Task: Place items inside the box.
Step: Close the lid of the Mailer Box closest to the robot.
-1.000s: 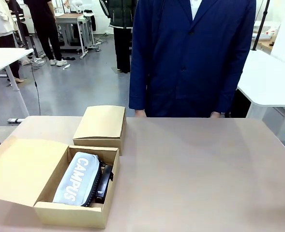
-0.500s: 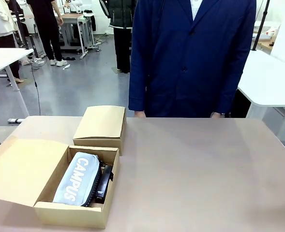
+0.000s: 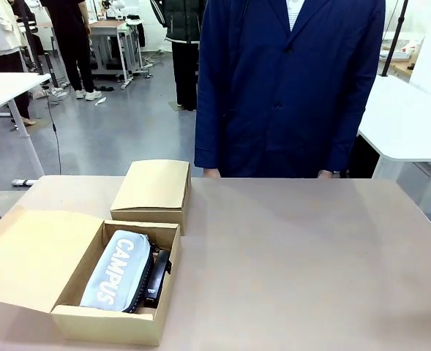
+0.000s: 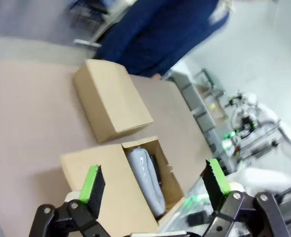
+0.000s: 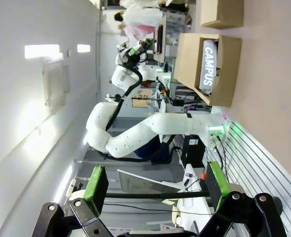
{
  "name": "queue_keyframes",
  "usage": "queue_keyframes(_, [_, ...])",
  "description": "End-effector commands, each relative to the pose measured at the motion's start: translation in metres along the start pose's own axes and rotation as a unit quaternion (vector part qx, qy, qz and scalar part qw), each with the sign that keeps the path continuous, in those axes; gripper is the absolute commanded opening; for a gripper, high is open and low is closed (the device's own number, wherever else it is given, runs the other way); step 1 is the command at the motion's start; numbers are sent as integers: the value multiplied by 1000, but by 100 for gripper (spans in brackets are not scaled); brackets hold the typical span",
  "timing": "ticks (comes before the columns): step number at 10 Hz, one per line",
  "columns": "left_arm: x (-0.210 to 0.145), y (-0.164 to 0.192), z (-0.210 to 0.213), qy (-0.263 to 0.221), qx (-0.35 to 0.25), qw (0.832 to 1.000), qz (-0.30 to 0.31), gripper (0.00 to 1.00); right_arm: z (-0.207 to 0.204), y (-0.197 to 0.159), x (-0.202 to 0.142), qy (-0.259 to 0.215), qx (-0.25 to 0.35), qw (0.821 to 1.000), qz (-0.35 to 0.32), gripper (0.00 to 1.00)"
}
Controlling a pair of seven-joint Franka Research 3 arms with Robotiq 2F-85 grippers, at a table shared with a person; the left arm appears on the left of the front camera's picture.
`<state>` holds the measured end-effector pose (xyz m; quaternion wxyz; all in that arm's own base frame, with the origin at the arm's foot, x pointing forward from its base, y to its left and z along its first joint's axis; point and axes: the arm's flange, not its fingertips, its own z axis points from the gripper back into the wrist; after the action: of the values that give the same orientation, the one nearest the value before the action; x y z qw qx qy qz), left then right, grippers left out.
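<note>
Tabletop (image 3: 295, 256) box (image 3: 69, 320), CAMPUS pouch (image 3: 116, 269) inside

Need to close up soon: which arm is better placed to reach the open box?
Left, probably. The open box sits on the robot's left side of the table, and the left gripper, open and empty, looks down over it. The right gripper views it from afar.

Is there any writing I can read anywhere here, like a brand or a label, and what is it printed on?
"CAMPUS": white capitals along the light grey zip pouch lying in the open cardboard box; it also reads in the right wrist view.
The closed cardboard box behind it shows no print.
The black item beside the pouch shows nothing readable.
Equipment in the background is too small and blurred to read.
</note>
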<state>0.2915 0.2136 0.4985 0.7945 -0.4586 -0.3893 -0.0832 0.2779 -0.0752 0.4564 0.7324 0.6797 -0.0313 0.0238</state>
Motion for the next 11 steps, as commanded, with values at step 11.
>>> queue_keyframes(11, [-79, 20, -109, -62, -7, 809, -584, 100, 3, 0, -2, 7, -4, 1000, 14, 100])
